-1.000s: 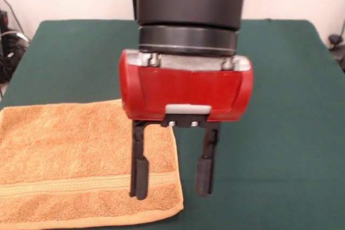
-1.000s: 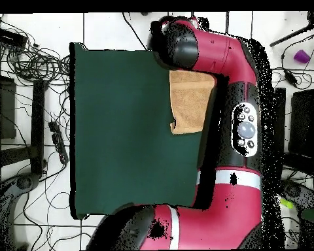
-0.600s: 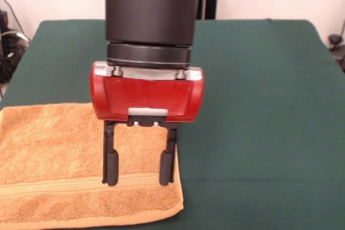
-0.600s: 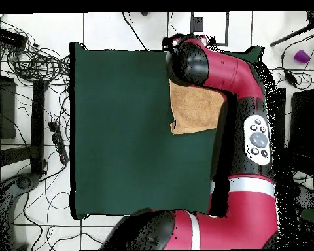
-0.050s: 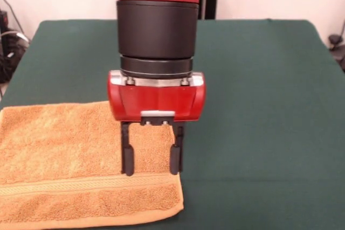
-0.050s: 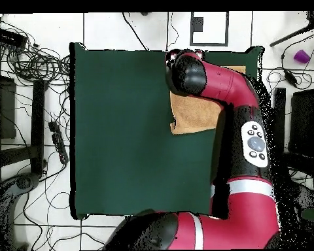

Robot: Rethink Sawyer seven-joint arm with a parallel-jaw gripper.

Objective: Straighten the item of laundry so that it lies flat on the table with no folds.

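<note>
- Towel (image 5: 70, 165): orange-tan terry cloth, lying in the lower left of the front view. Its left side runs to the left edge of the frame and its near hem sits close to the bottom edge.
- Woven band (image 5: 81, 183): a flat strip running left to right across the towel, near the hem closest to the bottom of the frame.
- Towel surface: flat over the visible area, with no fold visible in the front view. Its right edge runs down to a rounded lower right corner.
- Gripper (image 5: 151, 161): two black fingers (image 5: 128, 157) pointing straight down, parted with a clear gap between them and grasping nothing. The tips stand over the right part of the towel, just above the woven band; they do not touch the cloth.
- Finger on the right in the front view: lines up with the towel's right edge.
- Gripper body (image 5: 156, 100): a red housing directly above the fingers, at the centre of the frame, topped by a black cylindrical wrist section.
- Table (image 5: 259, 106): dark green cloth, filling the frame behind and to the right of the towel up to its far edge near the top.
- Overhead view: the towel (image 6: 193, 114) lies at the upper right of the table (image 6: 120, 131), partly covered by the red arm (image 6: 218, 85).
- Cables (image 6: 29, 62): on the floor at the left of the overhead view.
</note>
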